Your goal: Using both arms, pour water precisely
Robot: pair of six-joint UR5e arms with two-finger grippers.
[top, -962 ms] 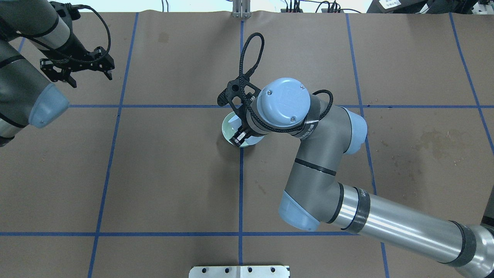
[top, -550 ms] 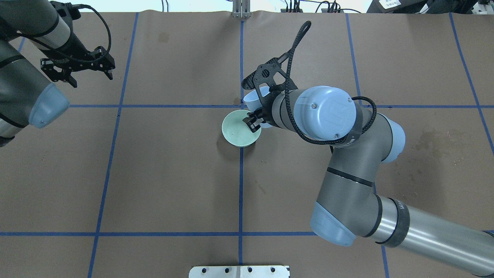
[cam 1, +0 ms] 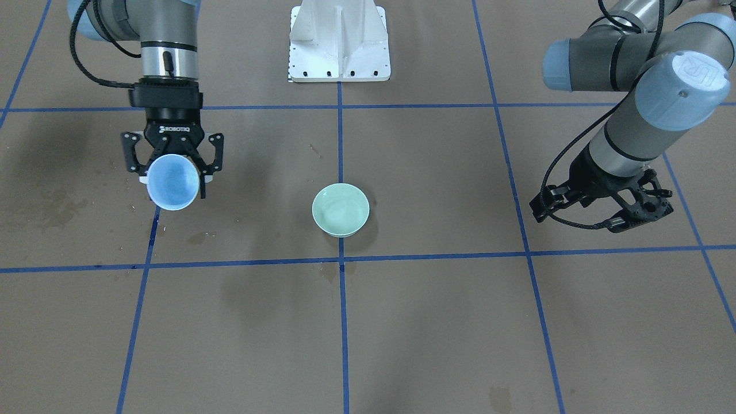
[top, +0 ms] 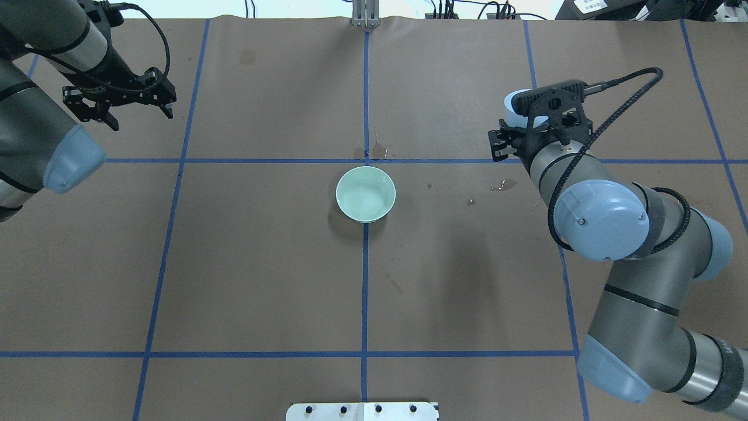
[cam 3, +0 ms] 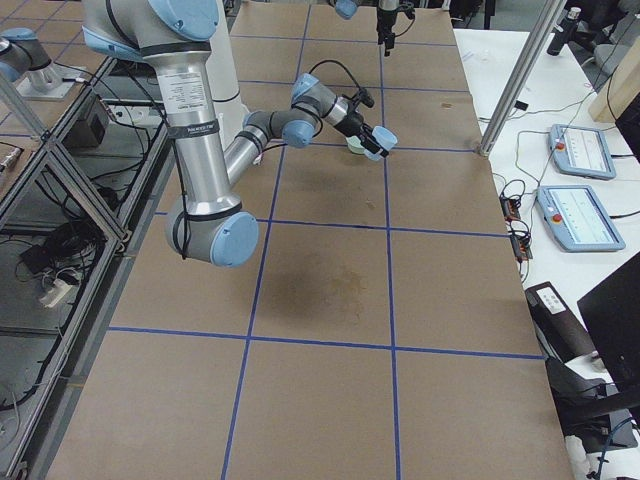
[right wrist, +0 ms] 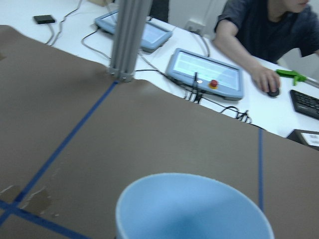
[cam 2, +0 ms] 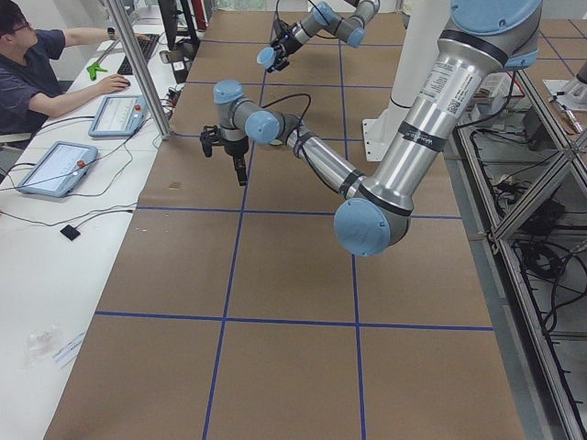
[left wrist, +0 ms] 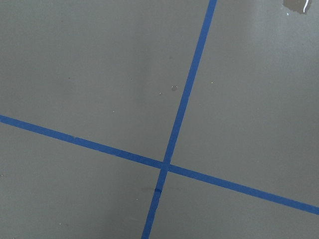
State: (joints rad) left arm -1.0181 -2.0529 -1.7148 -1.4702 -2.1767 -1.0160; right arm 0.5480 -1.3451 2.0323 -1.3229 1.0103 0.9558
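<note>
My right gripper point(top: 529, 126) is shut on a light-blue cup point(top: 512, 108), held above the table to the right of the bowl. In the front view the cup point(cam 1: 172, 183) lies tilted on its side, its mouth towards that camera, and it looks empty. Its rim fills the bottom of the right wrist view point(right wrist: 192, 209). A pale green bowl point(top: 366, 194) stands at the table's middle; I cannot make out water in it. Wet drops point(top: 378, 152) lie beyond the bowl, and more drops point(top: 506, 186) lie under the right arm. My left gripper point(top: 141, 117) is open and empty, far left.
Brown paper with blue tape lines point(top: 364, 280) covers the table. The white pedestal point(cam 1: 339, 46) stands at the near edge. Dried stains point(top: 660, 213) mark the right side. An operator point(cam 2: 27, 64) and tablets point(cam 2: 115, 115) sit beyond the far edge.
My right arm has swung away from above the bowl, to the right and farther back, with the cup in its gripper. Fresh wet drops now show on the paper. The left arm has barely moved.
</note>
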